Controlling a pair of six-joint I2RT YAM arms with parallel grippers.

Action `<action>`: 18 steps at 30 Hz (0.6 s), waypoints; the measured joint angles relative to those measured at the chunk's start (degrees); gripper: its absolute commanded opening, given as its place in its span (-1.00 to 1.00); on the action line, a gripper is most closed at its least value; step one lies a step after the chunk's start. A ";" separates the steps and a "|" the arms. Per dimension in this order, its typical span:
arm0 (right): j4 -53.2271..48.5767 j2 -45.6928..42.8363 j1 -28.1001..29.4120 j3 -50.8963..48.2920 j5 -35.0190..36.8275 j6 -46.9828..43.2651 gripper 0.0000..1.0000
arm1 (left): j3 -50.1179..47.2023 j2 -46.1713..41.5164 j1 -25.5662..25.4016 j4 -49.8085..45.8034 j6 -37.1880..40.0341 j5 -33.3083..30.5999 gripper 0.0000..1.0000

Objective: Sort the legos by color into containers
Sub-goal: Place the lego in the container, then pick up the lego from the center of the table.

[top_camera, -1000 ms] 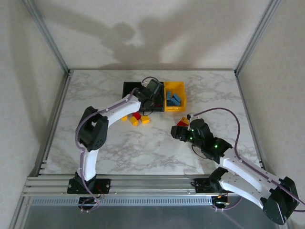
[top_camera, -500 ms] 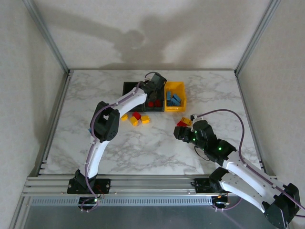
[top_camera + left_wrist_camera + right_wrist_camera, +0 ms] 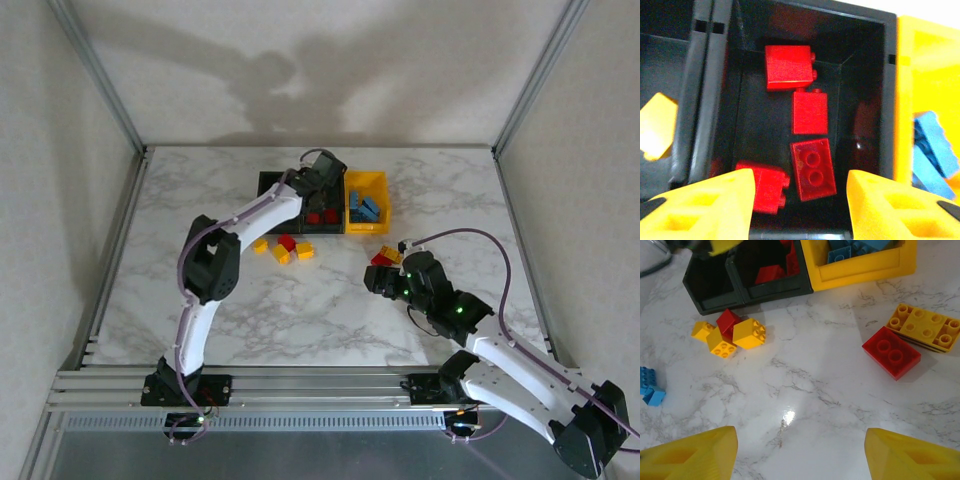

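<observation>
The left gripper (image 3: pixel 800 200) hangs over the middle black bin (image 3: pixel 888 115), its jaws partly apart and empty above several red legos (image 3: pixel 810 112), while the right gripper (image 3: pixel 800 450), also open and empty, hovers above loose legos (image 3: pixel 750 333) on the marble table (image 3: pixel 805 390).

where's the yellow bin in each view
Top external: yellow bin just above and right of centre.
Left wrist: yellow bin along the right edge.
Right wrist: yellow bin at the top, right of centre.
Shared landmark: black bin of red bricks adjoining it.
</observation>
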 measured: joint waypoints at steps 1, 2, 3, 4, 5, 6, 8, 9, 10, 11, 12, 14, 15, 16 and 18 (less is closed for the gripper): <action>0.04 0.26 0.00 0.00 -0.02 -0.04 0.37 | -1.92 -2.27 -0.20 0.26 0.00 0.00 0.04; 0.13 0.61 0.00 0.02 -0.09 -0.20 0.37 | -4.24 -4.92 -0.39 0.66 0.00 0.00 0.04; 0.35 1.03 0.00 0.02 -0.20 -0.26 0.37 | -6.54 -7.65 -0.55 1.18 -0.02 0.00 0.06; 0.68 1.49 0.00 0.02 -0.46 -0.39 0.37 | -8.37 -9.77 -0.59 1.44 0.00 0.00 0.09; 0.94 2.01 0.00 0.07 -0.81 -0.44 0.37 | -10.80 -12.50 -0.68 2.05 -0.02 0.00 0.09; 1.18 2.60 0.00 0.17 -1.27 -0.50 0.37 | -13.29 -15.15 -0.70 2.54 -0.02 -0.02 0.11; 1.90 3.87 0.00 0.46 -1.75 -0.70 0.37 | -17.40 -19.04 -0.68 3.28 -0.02 -0.04 0.12; 2.36 4.59 0.00 0.68 -2.12 -0.85 0.37 | -19.71 -20.87 -0.68 3.69 -0.07 -0.07 0.15; 2.69 5.11 0.00 0.83 -2.36 -0.98 0.37 | -21.86 -22.38 -0.61 4.00 -0.20 -0.13 0.15; 3.34 5.77 0.00 1.01 -2.80 -1.11 0.37 | -24.35 -23.93 -0.61 4.26 -0.33 -0.22 0.18; 3.74 6.27 0.00 1.18 -3.08 -1.25 0.37 | -26.49 -25.03 -0.57 4.72 -0.50 -0.24 0.21; 4.37 7.43 0.00 1.68 -3.50 -1.49 0.37 | -31.95 -27.45 -0.39 5.73 -1.16 -0.24 0.21; 4.81 7.93 0.00 1.88 -3.69 -1.51 0.37 | -34.01 -28.17 -0.35 6.03 -1.53 -0.26 0.22; 5.16 8.44 0.04 2.14 -4.02 -1.53 0.37 | -36.24 -28.87 -0.24 6.38 -2.01 -0.24 0.24; 5.55 9.38 0.17 2.62 -4.31 -1.70 0.37 | -39.50 -29.55 -0.11 7.04 -2.84 -0.26 0.25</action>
